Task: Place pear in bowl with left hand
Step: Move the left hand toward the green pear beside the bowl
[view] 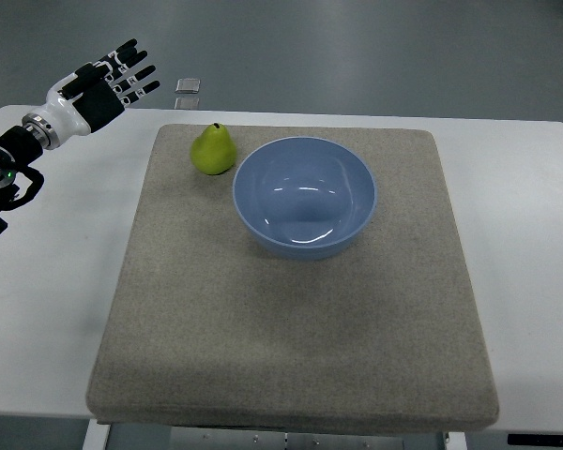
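Nearest us, the white tabletop (525,281) carries a grey felt-like mat (291,328), and its near half lies bare; my read is that the mat is there to cushion things and stop them sliding. Moving up the mat, the blue bowl (305,197) sits with nothing in it, mouth up, ready to receive. Just beside its left rim, close but seemingly not touching, the green pear (213,150) stands upright near the mat's far-left corner, within easy reach of the left arm. Further out, the left hand (108,84) hovers above the tabletop's far-left corner, fingers spread, grasping nothing, well apart from the pear. The reach looks not yet begun. Beyond the table a small grey object (189,85) lies on the floor. No readable writing anywhere.
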